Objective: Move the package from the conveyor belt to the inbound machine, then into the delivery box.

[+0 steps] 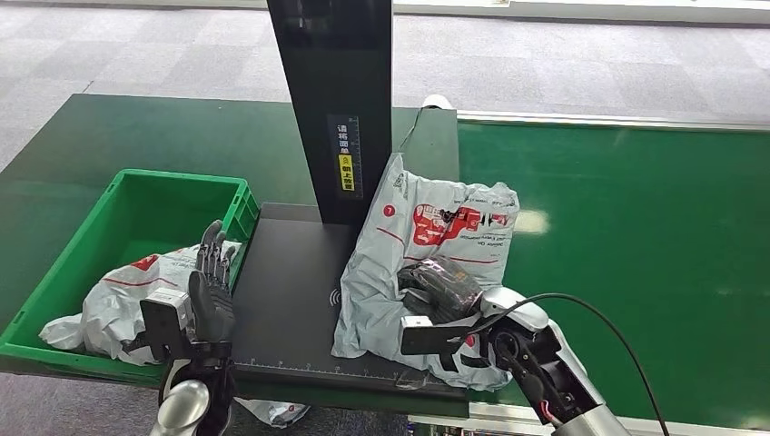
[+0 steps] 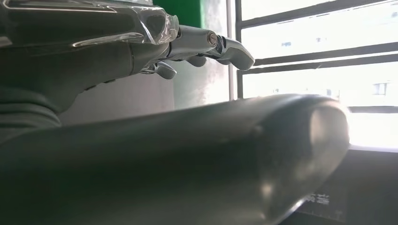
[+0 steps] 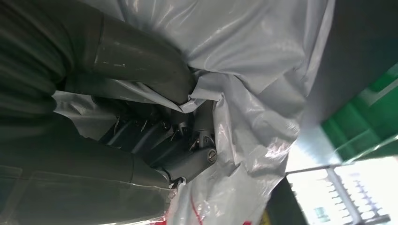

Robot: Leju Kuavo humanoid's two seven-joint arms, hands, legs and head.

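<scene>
A grey plastic mail package (image 1: 427,245) with red print lies on the right side of the black inbound machine platform (image 1: 286,300), its far end leaning near the machine's black post (image 1: 338,100). My right hand (image 1: 440,289) grips a fold of it near its front; the right wrist view shows my thumb and fingers (image 3: 178,140) bunching the grey plastic package (image 3: 253,61). My left hand (image 1: 211,282) hovers with fingers straight and apart at the near right corner of the green delivery box (image 1: 82,263), holding nothing; its fingers (image 2: 206,47) stand spread in the left wrist view.
Another grey package (image 1: 123,304) lies inside the green box. The green conveyor belt (image 1: 636,245) runs to the right of the machine. Green tabletop extends behind the box. Grey carpet floor lies beyond.
</scene>
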